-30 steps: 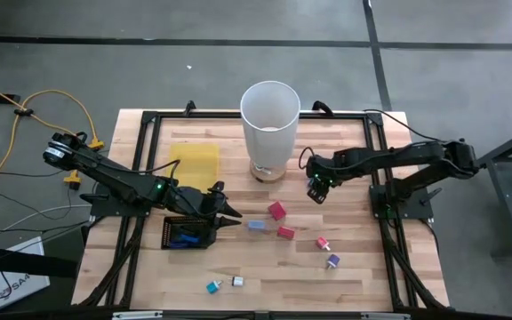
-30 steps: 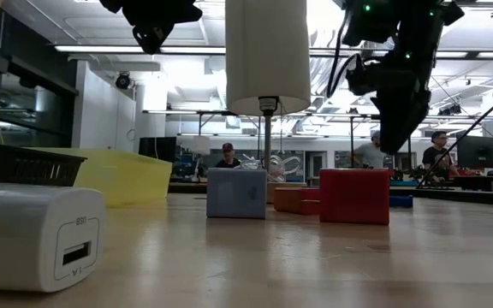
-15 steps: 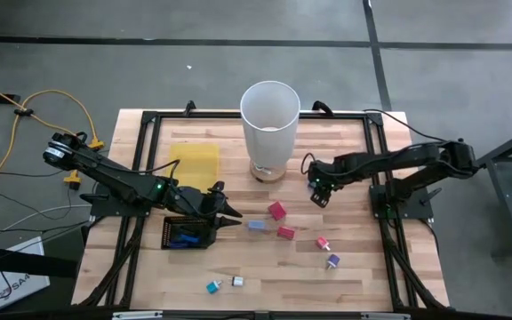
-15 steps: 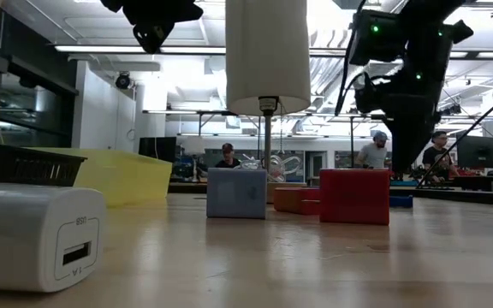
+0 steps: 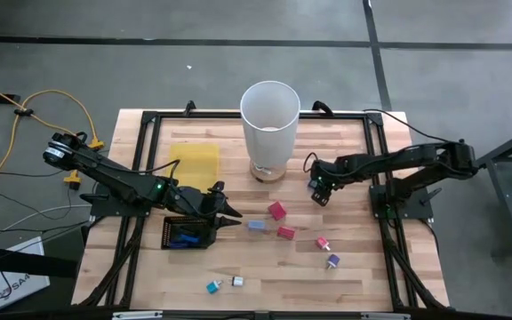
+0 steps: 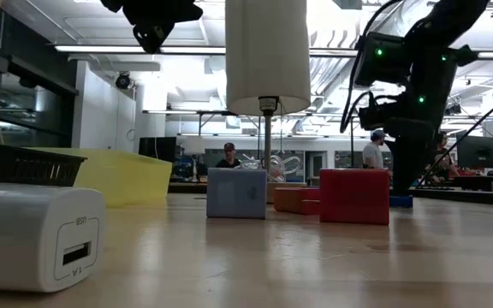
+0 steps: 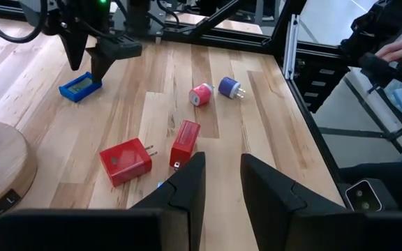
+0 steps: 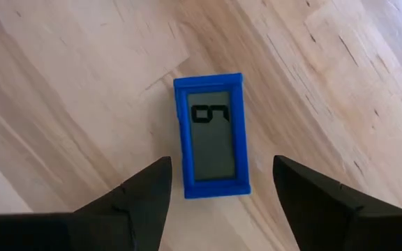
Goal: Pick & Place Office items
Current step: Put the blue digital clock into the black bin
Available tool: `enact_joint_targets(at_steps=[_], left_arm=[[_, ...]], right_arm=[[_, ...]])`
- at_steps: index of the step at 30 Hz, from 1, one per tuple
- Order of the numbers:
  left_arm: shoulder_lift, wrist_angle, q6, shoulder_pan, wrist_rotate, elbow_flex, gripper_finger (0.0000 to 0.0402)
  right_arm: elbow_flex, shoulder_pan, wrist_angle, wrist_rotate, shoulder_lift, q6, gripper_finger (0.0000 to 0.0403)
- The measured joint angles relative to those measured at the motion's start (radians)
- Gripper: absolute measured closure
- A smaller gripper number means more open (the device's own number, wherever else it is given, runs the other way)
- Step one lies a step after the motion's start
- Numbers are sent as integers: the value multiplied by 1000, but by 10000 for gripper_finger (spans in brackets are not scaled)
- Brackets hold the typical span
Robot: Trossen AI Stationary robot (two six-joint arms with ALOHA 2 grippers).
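On the wooden tabletop (image 5: pixel 149 267), the right end effector (image 8: pixel 218 192) hangs open directly above a blue timer (image 8: pixel 211 135), which lies flat between its fingers (image 8: pixel 142 195), untouched. The left end effector (image 7: pixel 220 183) hovers over the black tray (image 5: pixel 185 234), fingers slightly parted, empty.

Robotics lab or open workshop floor. Butcher-block table (image 5: pixel 265 267) bolted into black metal frame (image 5: pixel 149 116), set on bare grey concrete floor (image 5: pixel 105 62). Yellow cable (image 5: pixel 25 107) trailed across floor. Beyond table, long fluorescent ceiling lights (image 6: pixel 144 49), exposed ducting, workbenches with monitors (image 6: pixel 478 152) and seated people (image 6: pixel 226 156) seen.
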Motion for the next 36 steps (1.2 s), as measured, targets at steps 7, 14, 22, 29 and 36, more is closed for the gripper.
enact_joint_targets(at_steps=[7,14,22,29,36], left_arm=[[0,0,0,0,0,0,313],[0,0,0,0,0,0,313],[0,0,0,0,0,0,313],[0,0,0,0,0,0,313],[0,0,0,0,0,0,313]], right_arm=[[-44,1,46,-28,0,0,166],[-76,1,107,-25,0,0,167],[-89,1,120,-24,0,0,172],[-89,1,120,-25,-1,0,214],[-89,1,120,-25,-1,0,254]])
